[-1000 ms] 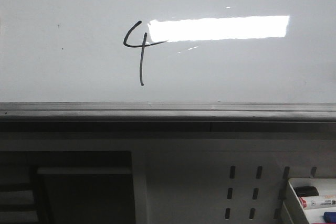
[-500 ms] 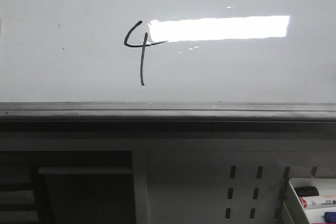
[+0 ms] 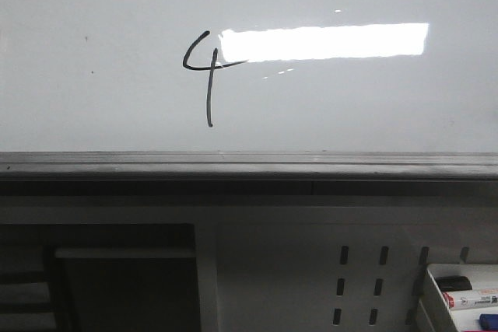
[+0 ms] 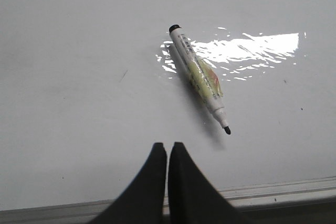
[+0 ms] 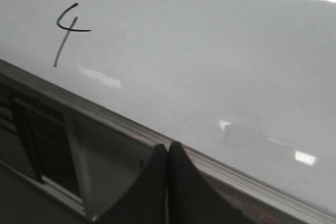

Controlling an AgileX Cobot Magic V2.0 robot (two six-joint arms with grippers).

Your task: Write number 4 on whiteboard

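Far left in the front view: a dark open slot (image 3: pixel 124 270) under the grey edge rail (image 3: pixel 249 165) of the whiteboard (image 3: pixel 93 114). A bit left of the middle of the board: the number 4 (image 3: pixel 206 75), black and thin, with an open top, a curved left stroke and a long stem, touching the left end of the bright light patch (image 3: pixel 323 42). Lower right: a dark grey panel with slots (image 3: pixel 362 285), then a small tray (image 3: pixel 459 297) with capped markers in the corner. No arm in the front view. Left wrist view: the left gripper (image 4: pixel 167 150) with jaws pressed together, holding nothing, just beside a marker (image 4: pixel 199 77) lying flat and uncapped on the white board, tip toward the rail. Right wrist view: the right gripper (image 5: pixel 168 150) with jaws together too, empty, over the rail, with the 4 well apart from it. Looks like the writing step is done and the pen is put down. Next move, most likely: pull both arms back and stay clear of the wet ink. Cannot tell if the marker's cap is anywhere near.
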